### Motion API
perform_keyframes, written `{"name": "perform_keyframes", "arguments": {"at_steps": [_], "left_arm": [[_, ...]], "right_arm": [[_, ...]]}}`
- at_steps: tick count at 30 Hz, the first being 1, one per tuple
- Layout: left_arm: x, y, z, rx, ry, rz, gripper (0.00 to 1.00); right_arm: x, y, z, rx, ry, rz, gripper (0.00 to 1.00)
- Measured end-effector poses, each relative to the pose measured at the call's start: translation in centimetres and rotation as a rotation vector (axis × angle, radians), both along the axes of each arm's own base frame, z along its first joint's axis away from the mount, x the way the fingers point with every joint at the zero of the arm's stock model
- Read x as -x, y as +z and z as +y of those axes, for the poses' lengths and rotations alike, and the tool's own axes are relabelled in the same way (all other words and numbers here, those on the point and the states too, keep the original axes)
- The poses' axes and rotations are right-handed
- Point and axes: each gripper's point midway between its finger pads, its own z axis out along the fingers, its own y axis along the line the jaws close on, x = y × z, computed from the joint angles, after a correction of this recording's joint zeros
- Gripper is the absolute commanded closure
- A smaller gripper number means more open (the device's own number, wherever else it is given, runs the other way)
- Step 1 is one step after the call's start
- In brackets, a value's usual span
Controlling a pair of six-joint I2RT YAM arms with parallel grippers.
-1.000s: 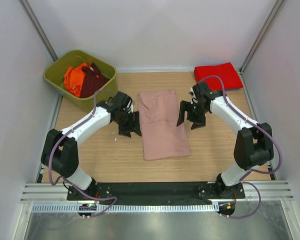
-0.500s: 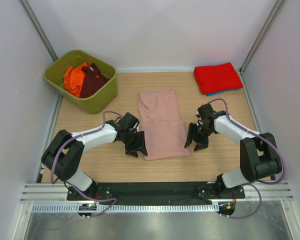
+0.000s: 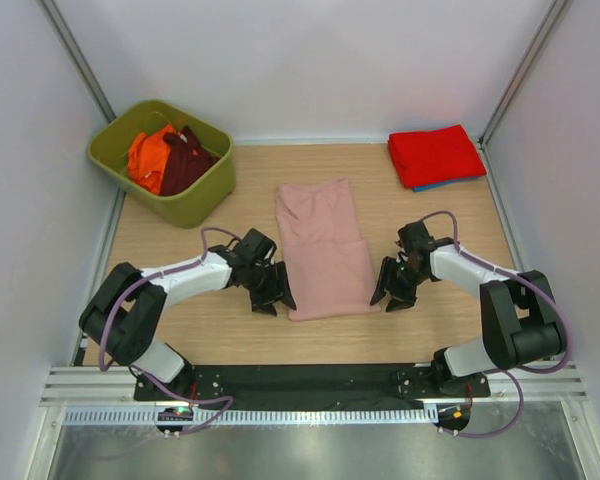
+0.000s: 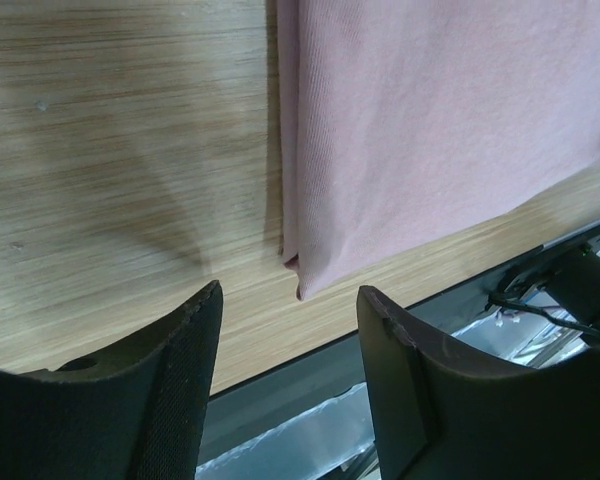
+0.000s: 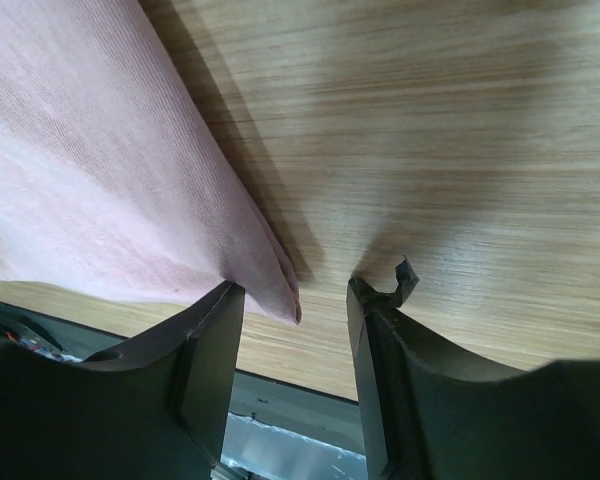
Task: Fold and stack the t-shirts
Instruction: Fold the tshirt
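Blue t-shirt (image 3: pixel 427 186) mostly hidden under folded red t-shirt (image 3: pixel 436 154), far right; only its edge shows. Orange t-shirt (image 3: pixel 150 160) and maroon t-shirt (image 3: pixel 185 160) bunched in green bin (image 3: pixel 115 140), shapes unclear. Pink t-shirt (image 3: pixel 323 250) lies folded long in middle of table (image 3: pixel 220 340). Left gripper (image 4: pixel 290 300) wide, empty, shirt's near-left corner just ahead of gap. Right gripper (image 5: pixel 295 290) part open, near-right corner between fingers, not pinched.

Fingers (image 4: pixel 170 400) now at t-shirt's (image 3: pixel 325 250) near corners

The wooden table (image 3: pixel 180 330) carries a pink tee (image 3: pixel 323 245) at its middle, folded into a long strip running near to far. A green bin (image 3: pixel 195 205) stands at the far left corner. At the far right corner a folded red tee (image 3: pixel 435 152) lies on a blue tee (image 3: pixel 435 185).
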Motion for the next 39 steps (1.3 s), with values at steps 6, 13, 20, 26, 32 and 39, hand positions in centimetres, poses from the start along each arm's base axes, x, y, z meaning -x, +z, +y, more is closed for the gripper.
{"name": "perform_keyframes", "arguments": {"at_steps": [6, 13, 20, 26, 32, 39], "left_arm": [[-0.6, -0.8, -0.1, -0.015, 0.023, -0.006, 0.46], [-1.2, -1.2, -0.7, -0.005, 0.025, -0.003, 0.50], [-1.6, -1.3, -1.5, 0.017, 0.027, -0.012, 0.51], [-1.8, -1.3, -1.9, 0.025, 0.027, -0.022, 0.52], [-2.1, -1.4, -2.3, 0.036, 0.029, -0.026, 0.54], [-2.3, -1.5, -2.6, 0.045, 0.042, -0.020, 0.56]], "right_arm": [[-0.4, 0.0, -0.1, -0.006, -0.010, -0.011, 0.47], [-0.4, 0.0, 0.0, -0.020, -0.008, -0.015, 0.43], [-0.8, 0.0, 0.5, -0.048, -0.002, -0.025, 0.46], [-1.2, 0.0, 1.2, -0.087, 0.004, -0.026, 0.47], [-1.5, 0.0, 1.5, -0.106, 0.010, -0.025, 0.47], [-1.9, 0.0, 2.2, -0.139, 0.020, -0.018, 0.47]]}}
